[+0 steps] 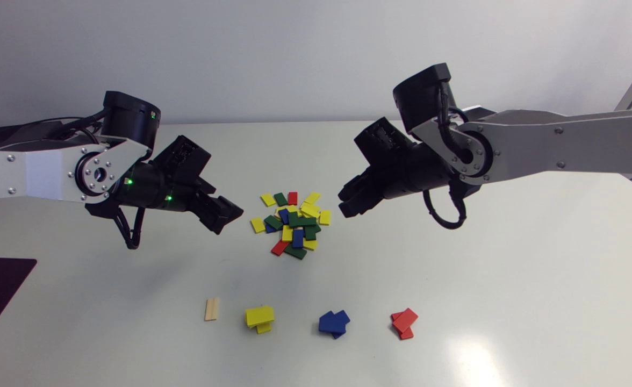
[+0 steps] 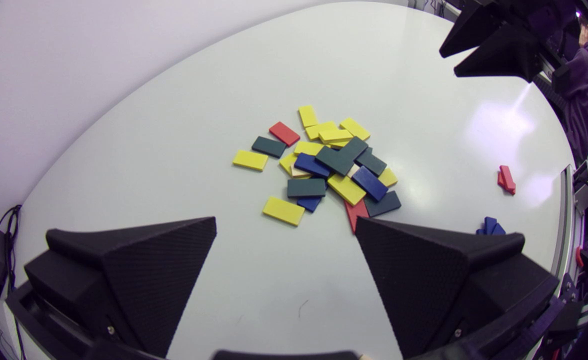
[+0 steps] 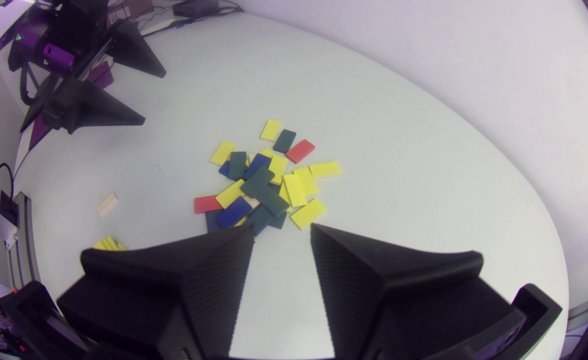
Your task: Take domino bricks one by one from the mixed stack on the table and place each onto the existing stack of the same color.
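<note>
The mixed heap of yellow, green, blue and red domino bricks [image 1: 293,223] lies on the counter [image 1: 509,258] between the left end effector [image 1: 229,217], spread wide, and the right end effector [image 1: 345,204], parted narrowly. Both are empty, seemingly poised to pick. The yellow stack [image 1: 259,317], blue stack [image 1: 334,322] and red stack [image 1: 404,323] await matches.

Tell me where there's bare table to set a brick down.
Bare: the band between the mixed pile and the blue stack, and the table right of the red stack. Crowded: the pile itself.
</note>
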